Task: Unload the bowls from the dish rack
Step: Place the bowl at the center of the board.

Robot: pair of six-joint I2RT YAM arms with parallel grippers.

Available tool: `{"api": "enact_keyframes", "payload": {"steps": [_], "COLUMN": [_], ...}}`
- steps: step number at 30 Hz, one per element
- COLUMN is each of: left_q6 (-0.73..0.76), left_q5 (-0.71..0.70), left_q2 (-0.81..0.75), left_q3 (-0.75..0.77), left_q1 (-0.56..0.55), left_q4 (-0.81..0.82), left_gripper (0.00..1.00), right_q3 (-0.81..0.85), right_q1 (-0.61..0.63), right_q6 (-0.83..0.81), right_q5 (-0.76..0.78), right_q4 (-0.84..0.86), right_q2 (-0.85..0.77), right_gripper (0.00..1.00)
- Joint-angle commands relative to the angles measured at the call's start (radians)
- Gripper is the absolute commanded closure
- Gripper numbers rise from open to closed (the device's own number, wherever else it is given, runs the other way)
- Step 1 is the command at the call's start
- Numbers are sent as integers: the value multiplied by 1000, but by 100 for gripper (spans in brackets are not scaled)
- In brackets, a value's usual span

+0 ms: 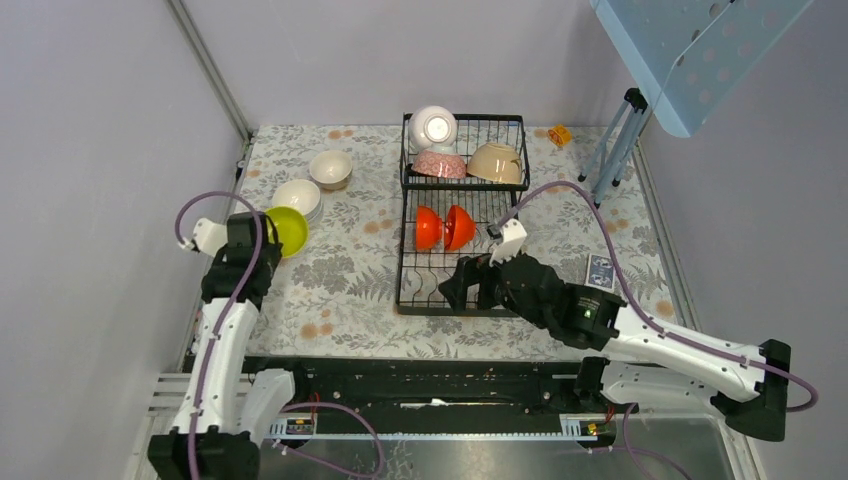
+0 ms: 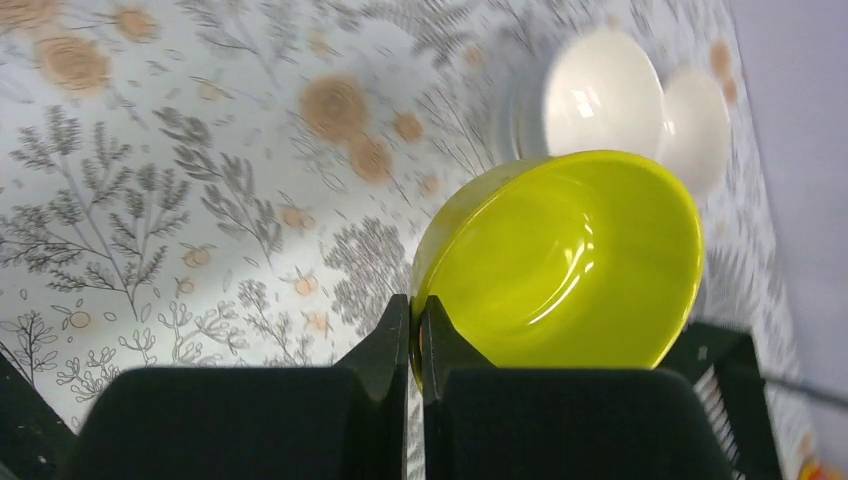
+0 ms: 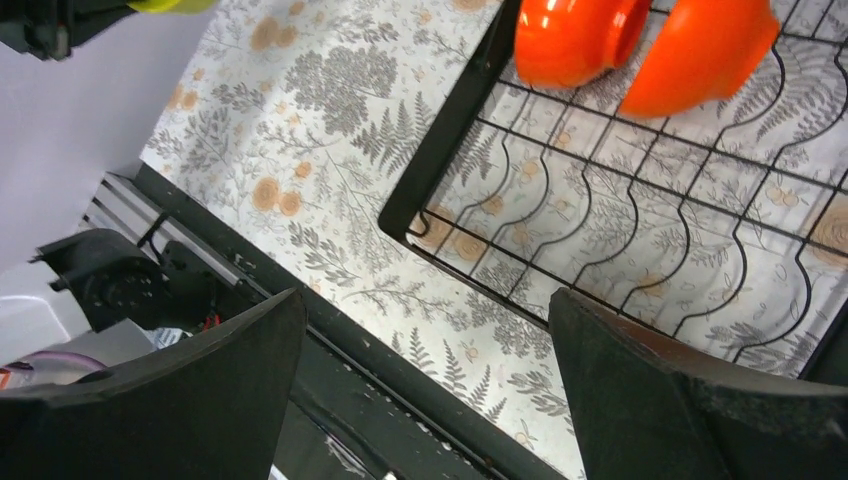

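My left gripper is shut on the rim of a yellow-green bowl, held tilted over the table's left side. Just beyond it stand a white bowl and a cream bowl. The black dish rack has two orange-red bowls on edge in its lower tray. Its upper basket holds a white bowl, a pink-patterned bowl and a beige bowl. My right gripper hangs open over the tray's near edge, holding nothing.
A small blue patterned item lies right of the rack, and a small orange item sits at the back right. A light blue perforated panel on a stand overhangs the far right corner. Walls close in on the left and back.
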Motion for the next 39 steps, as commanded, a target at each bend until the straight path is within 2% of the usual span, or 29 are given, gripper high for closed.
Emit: {"api": "enact_keyframes", "payload": {"steps": [1, 4, 10, 16, 25, 36, 39], "left_q6": [-101, -173, -266, -286, -304, -330, -324], "left_q5": [61, 0, 49, 63, 73, 102, 105], "left_q2": [-6, 43, 142, 349, 493, 528, 537], "left_q3": [-57, -95, -183, -74, -29, -81, -94], "left_q1": [171, 227, 320, 363, 383, 418, 420], "left_q4": [116, 153, 303, 276, 330, 406, 418], "left_gripper": [100, 100, 100, 100, 100, 100, 93], "right_q3": [-92, -138, -230, -265, -278, -264, -258], "right_q1": [-4, -4, -4, -3, -3, -1, 0], "right_q6": [6, 25, 76, 91, 105, 95, 91], "right_q5": [30, 10, -44, -35, -21, -34, -37], "right_q4": [61, 81, 147, 150, 110, 87, 87], "right_q2": [-14, -6, -14, -50, -124, -111, -104], "right_gripper": [3, 4, 5, 6, 6, 6, 6]}}
